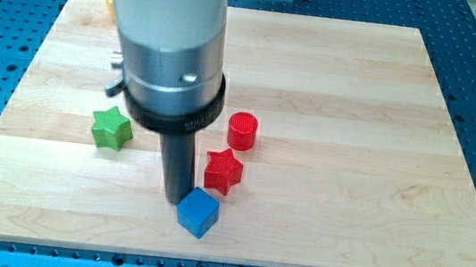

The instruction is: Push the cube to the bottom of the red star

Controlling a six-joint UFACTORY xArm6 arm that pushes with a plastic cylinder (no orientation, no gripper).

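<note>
Camera view: my tip [177,200] down on the wooden board [351,164]; bare rod, no jaws, holding nothing. Blue cube [197,212] just to its right, touching or nearly. Red star [223,170] up-right of tip, above cube. Red cylinder [242,130] beyond. Green star [112,129] well left.

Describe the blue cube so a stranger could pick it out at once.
Start at the wooden board and go to its bottom edge, a little left of centre. There the blue cube sits just below the red star, with my tip at its left. It is the only blue block, and the only cube.
</note>
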